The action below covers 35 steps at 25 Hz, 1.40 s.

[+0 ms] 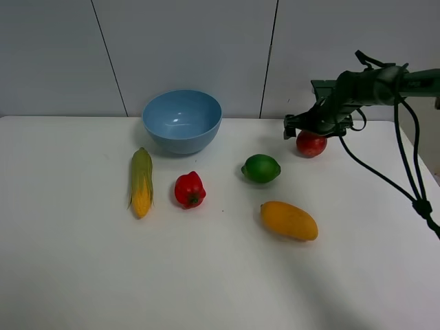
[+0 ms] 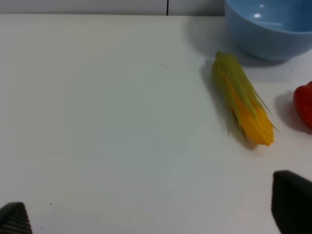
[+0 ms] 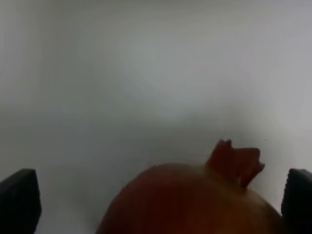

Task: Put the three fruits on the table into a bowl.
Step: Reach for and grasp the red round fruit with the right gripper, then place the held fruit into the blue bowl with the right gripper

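The round red fruit (image 1: pixel 311 144) with a small crown lies on the white table (image 1: pixel 69 275) at the back right. My right gripper (image 1: pixel 313 130) is right over it, open. In the right wrist view the fruit (image 3: pixel 195 200) sits between the spread fingertips (image 3: pixel 19 200) without visibly touching them. The green lime (image 1: pixel 261 168) and the orange-yellow mango (image 1: pixel 289 220) lie in the middle right. The light blue bowl (image 1: pixel 182 141) stands empty at the back centre. My left gripper (image 2: pixel 151 214) is open and empty above bare table, and is out of the exterior high view.
A corn cob (image 1: pixel 141 182) lies left of a small red bell pepper (image 1: pixel 190 190), both in front of the bowl. The left wrist view shows the cob (image 2: pixel 242 100), the pepper's edge (image 2: pixel 304 105) and the bowl (image 2: pixel 268 36). The right arm's cables (image 1: pixel 412 172) hang at the right.
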Motion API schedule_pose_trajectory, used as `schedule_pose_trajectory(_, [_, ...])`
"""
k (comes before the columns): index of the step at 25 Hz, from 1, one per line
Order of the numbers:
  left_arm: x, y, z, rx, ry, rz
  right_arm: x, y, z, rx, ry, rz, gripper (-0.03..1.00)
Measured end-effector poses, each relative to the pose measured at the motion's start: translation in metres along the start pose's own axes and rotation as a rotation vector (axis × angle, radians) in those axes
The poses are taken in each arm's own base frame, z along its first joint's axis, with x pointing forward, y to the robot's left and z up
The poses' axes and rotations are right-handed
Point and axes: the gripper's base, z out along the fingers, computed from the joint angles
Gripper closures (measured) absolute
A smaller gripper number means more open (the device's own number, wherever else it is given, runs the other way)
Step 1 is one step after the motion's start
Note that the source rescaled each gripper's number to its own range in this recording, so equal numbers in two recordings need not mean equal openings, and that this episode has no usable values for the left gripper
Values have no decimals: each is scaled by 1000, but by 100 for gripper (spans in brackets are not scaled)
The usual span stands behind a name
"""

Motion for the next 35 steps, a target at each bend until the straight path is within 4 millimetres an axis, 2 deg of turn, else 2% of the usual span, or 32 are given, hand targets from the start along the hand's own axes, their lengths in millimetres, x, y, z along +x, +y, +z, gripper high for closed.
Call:
schedule_pose_trajectory(5, [0, 0, 0, 0, 0, 0, 10, 2, 13, 1, 71, 28, -3])
schedule_pose_trajectory(7, [0, 0, 0, 0, 0, 0, 10, 2, 12, 1, 79, 34, 6])
schedule_pose_trajectory(8, [0, 0, 0, 0, 0, 0, 11, 2, 12, 1, 83, 42, 22])
schedule_pose_trajectory(10, [0, 0, 0, 0, 0, 0, 11, 3, 12, -2, 88, 71, 75])
schedule_pose_trajectory(16, [0, 0, 0, 0, 0, 0, 7, 11, 6, -69, 74, 205, 73])
schedule_pose_trajectory(18, [0, 0, 0, 0, 0, 0, -6, 21, -7, -115, 27, 199, 73])
schedule_pose_trajectory(20, [0, 0, 0, 0, 0, 0, -28, 36, -28, -171, -52, 146, 73])
schedule_pose_trajectory(22, [0, 0, 0, 0, 0, 0, -51, 59, -55, -237, -129, 75, 73])
schedule_pose_trajectory(25, [0, 0, 0, 0, 0, 0, -76, 100, -90, -333, -221, -41, 73])
schedule_pose_trajectory(28, [0, 0, 0, 0, 0, 0, -85, 143, -116, -398, -308, -176, 73])
schedule_pose_trajectory(30, [0, 0, 0, 0, 0, 0, -83, 170, -128, -440, -344, -274, 73])
schedule_pose_trajectory(32, [0, 0, 0, 0, 0, 0, -79, 193, -126, -485, -352, -319, 73])
schedule_pose_trajectory(35, [0, 0, 0, 0, 0, 0, -66, 217, -99, -518, -310, -348, 73])
